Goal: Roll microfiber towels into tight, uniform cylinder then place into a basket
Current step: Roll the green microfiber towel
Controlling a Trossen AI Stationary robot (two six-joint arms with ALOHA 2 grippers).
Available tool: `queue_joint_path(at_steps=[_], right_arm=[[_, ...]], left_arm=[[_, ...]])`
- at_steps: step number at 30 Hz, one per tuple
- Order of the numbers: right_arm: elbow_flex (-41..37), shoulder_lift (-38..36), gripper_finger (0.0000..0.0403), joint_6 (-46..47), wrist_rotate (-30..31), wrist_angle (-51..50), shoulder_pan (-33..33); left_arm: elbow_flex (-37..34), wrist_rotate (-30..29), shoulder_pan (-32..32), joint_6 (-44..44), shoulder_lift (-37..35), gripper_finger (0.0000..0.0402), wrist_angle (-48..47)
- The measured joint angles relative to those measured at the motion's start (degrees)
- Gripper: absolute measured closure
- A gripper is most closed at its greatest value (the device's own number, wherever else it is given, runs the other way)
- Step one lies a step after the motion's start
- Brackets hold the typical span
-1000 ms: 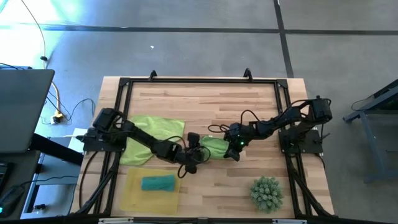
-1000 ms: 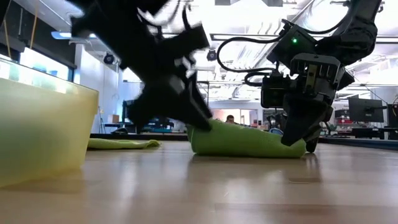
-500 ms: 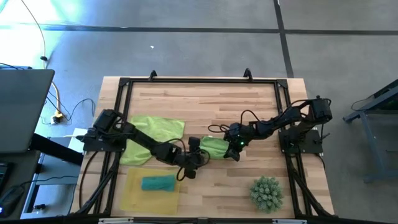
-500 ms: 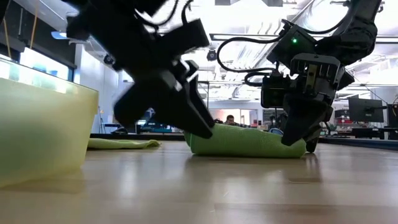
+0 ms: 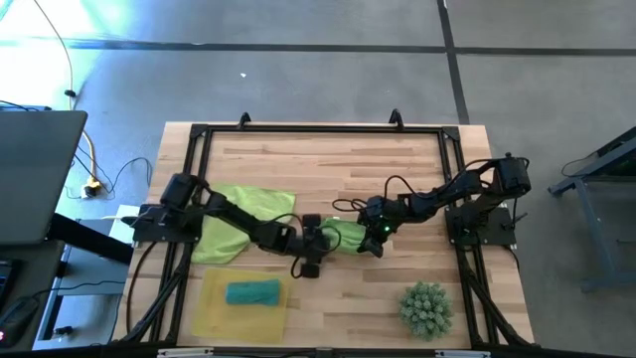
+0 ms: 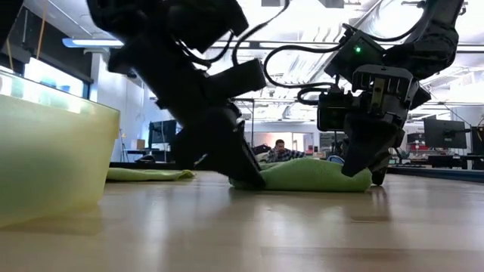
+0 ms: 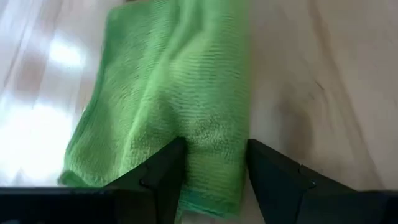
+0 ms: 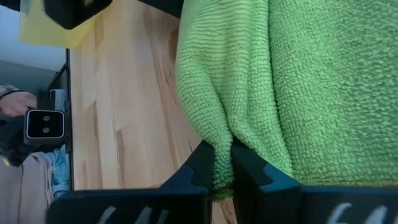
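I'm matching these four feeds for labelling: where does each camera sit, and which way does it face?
High view: above, straight down on the table, both arms, the basket.
Low view: tabletop height, level into the room; both arms descend.
Left wrist view: past the left gripper, open around the green towel.
Right wrist view: past the right gripper, pinching it.
All four share that towel.

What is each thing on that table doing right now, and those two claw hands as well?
Rolled green towel: partly rolled, lying mid-table.
Right end effector: shut, pinching the towel's edge.
Left end effector: open, straddling the towel's other end.
Flat green towel: spread out, unrolled.
Teal towel: rolled, in the basket.
Plant: upright.
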Motion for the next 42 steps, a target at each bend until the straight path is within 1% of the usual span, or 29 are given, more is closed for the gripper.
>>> queue_joint_path(at_steps=[3,5,9,11,12,13,17,19,21,23,26,29,31,34,37,39,42], right_arm=[[-0.02,0.0,0.0388,-0.67,-0.35,0.05,-0.02],[-0.02,0.04,0.0382,-2.26,-0.66,0.09,-0.02],[-0.07,0.07,0.0361,-4.97,-0.97,0.22,-0.02],[-0.09,0.07,0.0348,-7.16,-1.34,0.11,-0.02],[-0.11,0.04,0.0341,-8.66,-1.53,0.09,-0.06],[-0.11,-0.32,0.0335,-10.51,-1.91,0.02,-0.24],[-0.27,-2.97,0.0319,-20.14,-5.17,-1.4,-0.98],[-0.37,-5.59,0.0317,-24.93,-5.57,-3.44,-1.04],[-0.35,-9.34,0.0317,-31.42,-4.75,-6.2,-0.59],[-0.35,-13.01,0.0317,-38.25,-1.58,-9.35,0.54],[-0.33,-17.71,0.0317,-47.48,5.94,-11.44,4.15],[-0.22,-19.49,0.0316,-55.21,13.82,-11.1,9.07],[-0.22,-19.37,0.0316,-58.53,19.4,-9.59,12.28],[-0.2,-17.88,0.0316,-61.47,26.05,-7.62,15.44],[-0.17,-16.23,0.0312,-61.53,32.23,-5.37,16.89],[-0.14,-15.28,0.0304,-60.4,33.5,-4.95,16.9],[-0.13,-14.07,0.0279,-55.61,33.46,-4.85,16.48]], left_arm=[[0.02,4.47,1.72,-8.5,0.03,0.0251,-0.2],[0.07,7.92,2.85,-12.53,-0.06,0.0272,-0.88],[0.15,13.74,4.31,-18.44,-0.22,0.0336,-1.81],[0.1,19.01,5.0,-19.8,-0.55,0.0373,-1.49],[0.05,22.13,5.36,-20.58,-0.67,0.0385,-1.28],[0.0,25.29,5.77,-21.6,-0.69,0.0391,-1.0],[-0.13,36.11,8.2,-26.48,-0.56,0.0384,0.59],[-0.21,39.47,9.69,-28.17,-0.5,0.0387,0.77],[-0.27,41.16,10.79,-29.52,-0.48,0.0393,0.54],[-0.28,42.8,11.98,-30.42,-0.43,0.0396,0.36],[-0.33,44.44,13.63,-32.4,-0.41,0.0395,-0.18],[-0.31,44.49,14.78,-33.82,-0.45,0.0392,-0.72],[-0.3,44.47,15.38,-34.78,-0.48,0.0391,-0.77],[-0.28,44.53,15.88,-35.16,-0.48,0.0391,-1.01],[-0.28,44.62,15.92,-35.61,-0.48,0.0391,-0.89],[-0.28,44.6,15.86,-36.3,-0.48,0.0391,-0.78],[-0.28,44.51,15.85,-36.88,-0.48,0.0391,-0.75]])
